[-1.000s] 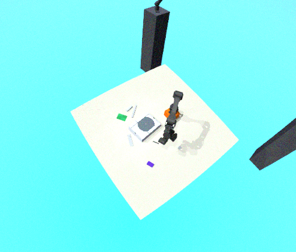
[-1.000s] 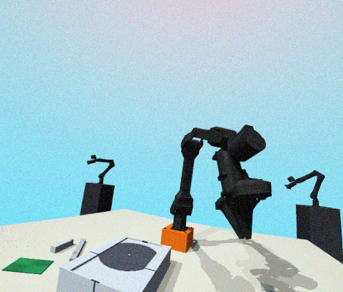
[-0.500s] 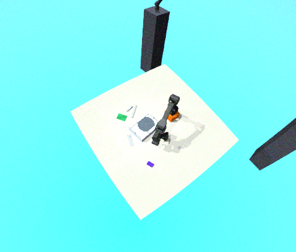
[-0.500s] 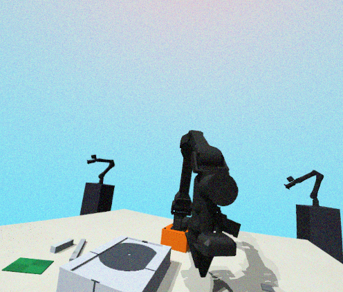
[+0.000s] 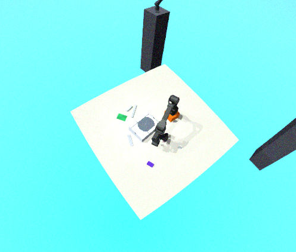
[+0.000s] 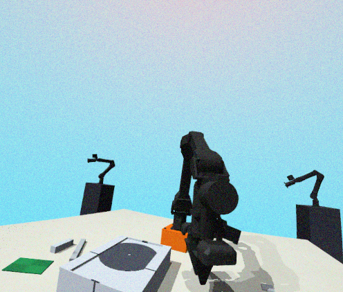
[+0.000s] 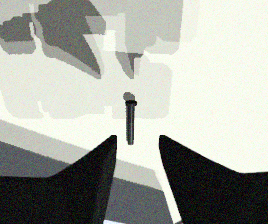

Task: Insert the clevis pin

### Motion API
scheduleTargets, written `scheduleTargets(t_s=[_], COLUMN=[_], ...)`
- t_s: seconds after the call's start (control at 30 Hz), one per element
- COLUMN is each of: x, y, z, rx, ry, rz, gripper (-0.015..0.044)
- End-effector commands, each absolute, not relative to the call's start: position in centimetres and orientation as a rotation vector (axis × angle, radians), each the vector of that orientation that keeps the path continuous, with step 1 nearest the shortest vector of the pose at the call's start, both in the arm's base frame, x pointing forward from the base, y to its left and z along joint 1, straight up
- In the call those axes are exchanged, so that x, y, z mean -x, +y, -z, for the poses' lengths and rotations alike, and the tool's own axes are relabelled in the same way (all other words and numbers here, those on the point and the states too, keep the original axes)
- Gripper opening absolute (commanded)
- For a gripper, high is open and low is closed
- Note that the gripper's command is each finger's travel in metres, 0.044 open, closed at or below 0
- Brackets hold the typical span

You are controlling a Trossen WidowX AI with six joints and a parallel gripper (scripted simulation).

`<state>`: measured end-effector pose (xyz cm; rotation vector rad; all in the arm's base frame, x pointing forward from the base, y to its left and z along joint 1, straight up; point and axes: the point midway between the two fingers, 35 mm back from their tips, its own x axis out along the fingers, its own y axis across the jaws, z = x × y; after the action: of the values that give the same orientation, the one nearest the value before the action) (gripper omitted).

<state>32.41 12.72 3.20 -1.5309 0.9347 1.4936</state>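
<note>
Currently, surface: bearing everything below the tool, the arm's shadows falling across it.
Arm: reaching down, blocking the top view of whatever is lying under the tool.
Tray: standing beside the tool; its near corner is running out of the exterior view, so a low sideways swing could be knocking it.
Disc: lying flat in the tray, off to the tool's side; a bump could be sliding its hole off the tray's pin hole, which the disc is presumably hiding.
Tool: hanging released, fingers standing partway apart, grasping nothing; its height over the surface is staying hard to judge.
Pin: apparently lying on the surface beyond the fingertips, in line with the gap but sitting nearer one finger, head pointing away. Closing off-centre could be rolling it; descending too far could be pressing fingertips into the surface; pinching it askew could be spoiling the later insertion. Its dark shank is blurring, and the exterior view isn't clearly showing it.
</note>
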Motion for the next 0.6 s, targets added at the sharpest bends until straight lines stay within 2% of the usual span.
scheduleTargets(t_s=[0.0,0.57], x=[-32.2,-32.4], y=[12.6,12.4], z=[-2.1,0.7], rx=[1.532,1.532], ry=[0.949,0.949], rz=[-1.508,-1.508], gripper=[0.0160,0.0160])
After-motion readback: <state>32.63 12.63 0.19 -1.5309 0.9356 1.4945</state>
